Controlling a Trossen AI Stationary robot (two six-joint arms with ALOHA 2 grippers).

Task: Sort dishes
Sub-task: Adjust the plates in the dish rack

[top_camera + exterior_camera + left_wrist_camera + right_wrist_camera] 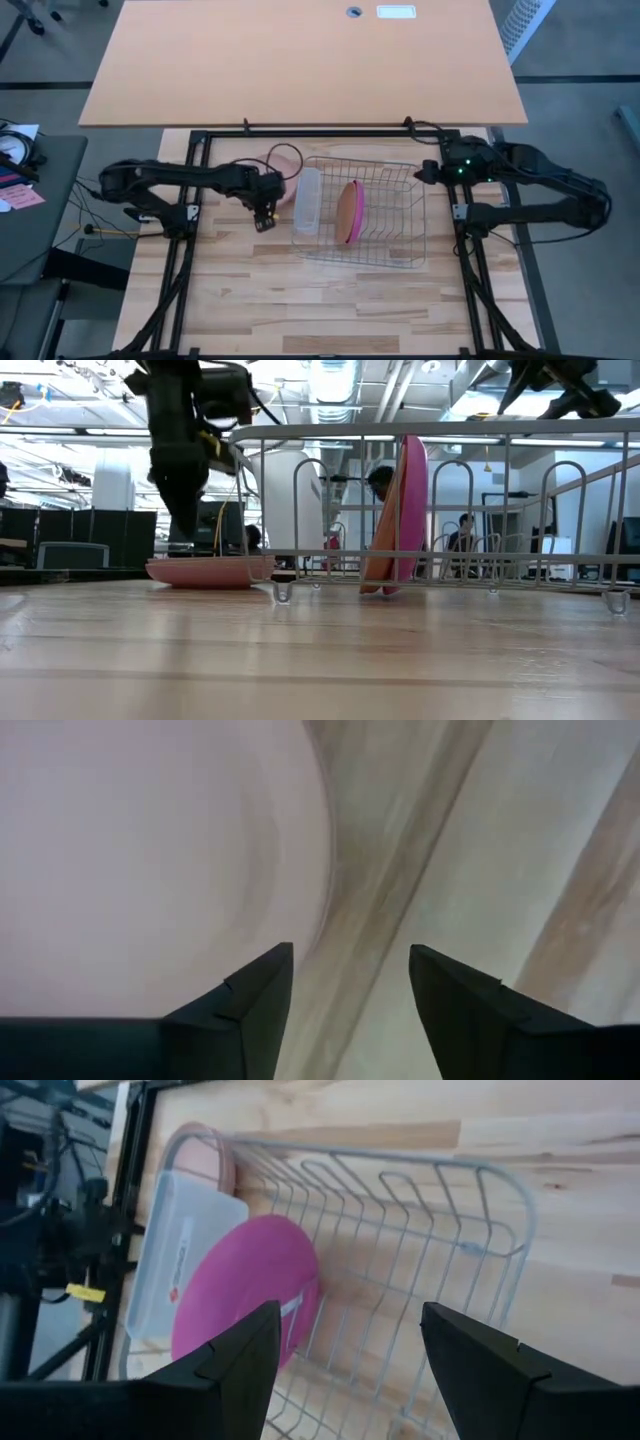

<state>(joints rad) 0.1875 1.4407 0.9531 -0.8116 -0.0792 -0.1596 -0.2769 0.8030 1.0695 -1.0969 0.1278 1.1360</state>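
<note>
I see a pale wood table [330, 300], planked and matt; the rack [400, 215] is thin silvery metal wire — faintly shiny; the magenta plate [245, 1285] looks smooth matt plastic; the tray [307, 200] beside it is translucent white plastic — smooth; my grippers' fingers [245, 1020] look dark and matt.

Overhead and table-level cameras share the rack [365, 212]; wrist close-up perhaps blurred.

Light wood-plank table [330, 310]. Directly on it: silver wire rack [400, 215] right of centre; pale pink plate [205, 571] flat just left of rack, possibly a stack — view unclear.
</note>
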